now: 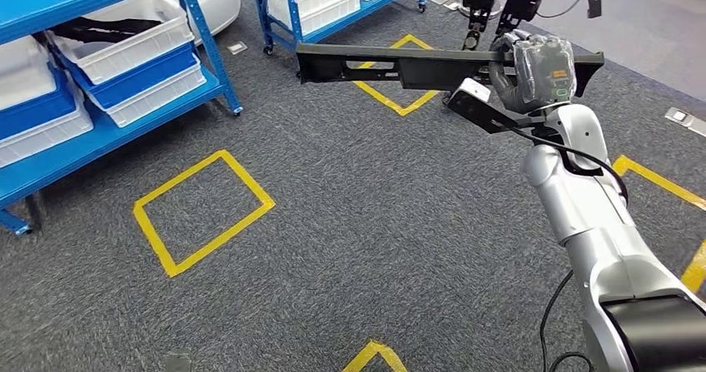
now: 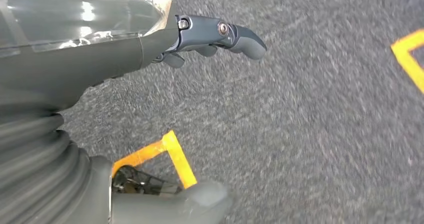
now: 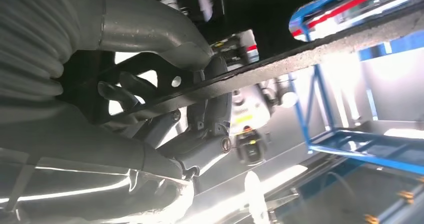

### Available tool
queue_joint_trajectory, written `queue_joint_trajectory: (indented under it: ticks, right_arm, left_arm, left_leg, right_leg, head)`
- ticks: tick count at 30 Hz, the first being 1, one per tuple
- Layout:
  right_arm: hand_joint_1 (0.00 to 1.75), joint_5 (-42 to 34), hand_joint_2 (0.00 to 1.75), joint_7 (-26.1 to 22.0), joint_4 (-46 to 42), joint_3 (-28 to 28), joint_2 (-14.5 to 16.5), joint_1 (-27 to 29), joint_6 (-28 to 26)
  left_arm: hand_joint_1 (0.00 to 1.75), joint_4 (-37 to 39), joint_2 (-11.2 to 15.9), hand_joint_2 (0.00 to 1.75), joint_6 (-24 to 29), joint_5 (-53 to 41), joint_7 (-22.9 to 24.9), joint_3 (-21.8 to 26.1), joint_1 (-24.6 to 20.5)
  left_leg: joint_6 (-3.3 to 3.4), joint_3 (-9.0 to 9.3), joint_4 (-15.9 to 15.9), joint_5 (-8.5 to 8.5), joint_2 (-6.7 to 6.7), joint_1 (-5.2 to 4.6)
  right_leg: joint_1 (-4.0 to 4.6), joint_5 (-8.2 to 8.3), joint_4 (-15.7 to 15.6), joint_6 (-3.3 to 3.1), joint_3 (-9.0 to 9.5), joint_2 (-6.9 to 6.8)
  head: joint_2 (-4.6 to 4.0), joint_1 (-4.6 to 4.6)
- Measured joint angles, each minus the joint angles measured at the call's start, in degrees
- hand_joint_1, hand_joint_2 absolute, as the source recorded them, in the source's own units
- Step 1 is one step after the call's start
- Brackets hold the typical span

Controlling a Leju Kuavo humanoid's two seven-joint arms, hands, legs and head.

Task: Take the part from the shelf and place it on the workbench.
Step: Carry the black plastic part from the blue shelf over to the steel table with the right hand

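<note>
Right hand (image 1: pixel 543 74) gripping long black plastic part (image 1: pixel 391 62) level above grey carpet (image 1: pixel 375 222); left hand (image 2: pixel 150 38) empty, fingers (image 2: pixel 245 36) loosely apart.

I'm in what looks like a workshop or test lab: blue racks (image 1: pixel 108 131) with white bins (image 1: pixel 133 35), grey carpet (image 1: pixel 375 222), yellow tape squares (image 1: pixel 202 212).

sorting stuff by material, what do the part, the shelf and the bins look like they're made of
Part: probably moulded plastic, matte black; its edge looks grainy in the right wrist view.
Shelf: looks like painted metal, glossy blue, thin angled posts.
Bins: likely plastic, smooth white or blue, with moulded rims.
</note>
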Motion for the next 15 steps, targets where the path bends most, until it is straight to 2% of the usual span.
queue_joint_trajectory:
  ticks: [1,2,3,4,5,7,8,9,10,11,12,14,15]
  right_arm:
    - [1.75,0.0,1.75,0.0,0.1,-0.1,-0.1,0.1,0.0]
    - [1.75,0.1,1.75,0.0,0.3,-0.3,-0.2,0.2,0.0]
    - [1.75,0.1,1.75,0.0,0.4,-0.4,-0.3,0.2,0.0]
    - [1.75,0.1,1.75,0.0,0.4,-0.5,-0.4,0.1,0.0]
    - [1.75,0.1,1.75,0.0,0.5,-0.6,-0.5,0.1,0.0]
    - [1.75,0.2,1.75,0.0,0.5,-0.7,-0.7,0.1,-0.1]
    - [1.75,0.2,1.75,0.0,0.5,-0.8,-0.8,0.1,-0.2]
    - [1.75,0.3,1.75,0.0,0.5,-0.9,-1.0,0.2,-0.2]
    - [1.75,0.3,1.75,0.0,0.5,-1.2,-1.4,0.4,-0.3]
    - [1.75,0.4,1.75,-0.1,0.3,-1.5,-1.7,0.5,-0.2]
    - [1.75,0.4,1.75,-0.1,0.2,-1.8,-2.1,0.5,-0.2]
    - [1.75,0.3,1.75,0.0,0.0,-2.4,-2.7,0.6,0.0]
    - [1.75,0.3,1.75,0.0,0.0,-2.6,-2.9,0.9,0.0]
  left_arm:
    - [0.00,0.0,0.0,1.75,0.0,0.0,0.1,0.0,0.0]
    - [0.00,0.0,0.0,1.75,-0.1,0.0,0.2,0.0,0.0]
    - [0.00,0.0,0.0,1.75,-0.1,0.0,0.2,0.0,0.0]
    - [0.00,0.0,0.1,1.75,-0.2,0.0,0.3,0.0,0.0]
    - [0.00,0.0,0.3,1.75,-0.2,0.0,0.3,0.0,0.0]
    - [0.00,-0.1,0.6,1.75,-0.3,0.0,0.3,0.0,-0.1]
    - [0.00,-0.2,0.7,1.75,-0.3,-0.1,0.4,-0.1,-0.1]
    - [0.00,-0.2,0.6,1.75,-0.3,-0.3,0.5,-0.2,-0.2]
    - [0.00,-0.3,0.7,1.75,-0.4,-0.4,0.7,-0.3,-0.3]
    - [0.00,-0.3,0.6,1.75,-0.4,-0.6,0.8,-0.4,-0.4]
    - [0.00,-0.3,0.6,1.75,-0.4,-0.7,1.0,-0.6,-0.5]
    - [0.00,-0.3,0.5,1.75,-0.4,-1.0,1.2,-0.8,-0.4]
    - [0.00,-0.3,0.5,1.75,-0.4,-1.0,1.3,-0.8,-0.4]
  left_leg:
    - [0.23,-1.25,2.2,-0.38,-0.33,-0.12]
    - [0.62,-1.58,2.4,0.33,-0.52,-0.30]
    - [1.25,-0.76,0.4,2.02,-0.88,-0.53]
    - [2.12,0.85,-3.2,4.17,-1.84,-0.83]
    - [3.22,2.70,-7.0,5.89,-3.55,-1.14]
    - [4.63,5.05,-11.9,7.47,-5.79,-1.72]
    - [4.94,5.44,-12.7,7.48,-5.87,-1.99]
    - [4.90,5.62,-13.2,7.67,-4.99,-2.14]
    - [4.73,5.93,-13.9,8.13,-4.11,-2.03]
    - [4.54,6.38,-14.8,8.65,-3.35,-1.84]
    - [4.37,6.76,-15.7,9.18,-2.57,-1.58]
    - [4.17,7.09,-16.5,9.67,-0.86,-1.35]
    - [4.12,7.07,-16.5,9.67,0.09,-1.30]
  right_leg:
    - [0.28,0.08,0.0,-0.15,-0.03,0.81]
    - [0.59,0.18,0.0,-0.31,-0.05,1.64]
    - [0.91,0.29,0.0,-0.45,-0.05,2.47]
    - [1.16,0.41,0.0,-0.59,-0.05,3.29]
    - [1.42,0.54,0.0,-0.66,-0.12,4.05]
    - [1.45,0.82,0.0,-0.49,-0.42,5.48]
    - [1.29,1.04,0.0,-0.20,-0.65,6.21]
    - [1.13,1.31,-0.2,0.18,-0.82,6.98]
    - [1.10,1.54,-0.3,0.50,-1.06,7.10]
    - [1.28,1.41,0.0,0.75,-1.46,6.07]
    - [1.51,0.79,1.2,0.86,-2.18,4.41]
    - [1.44,-1.86,7.0,1.01,-5.09,0.59]
    - [1.09,-3.08,10.4,1.21,-6.69,-0.23]
  head:
    - [0.00,-0.01]
    - [-0.01,0.01]
    - [-0.01,0.01]
    - [-0.01,0.01]
    - [-0.01,0.12]
    - [-0.01,0.33]
    - [-0.02,0.36]
    - [-0.01,0.28]
    - [-0.01,0.16]
    - [-0.01,0.16]
    - [-0.01,0.39]
    - [-0.01,0.89]
    - [0.00,1.07]
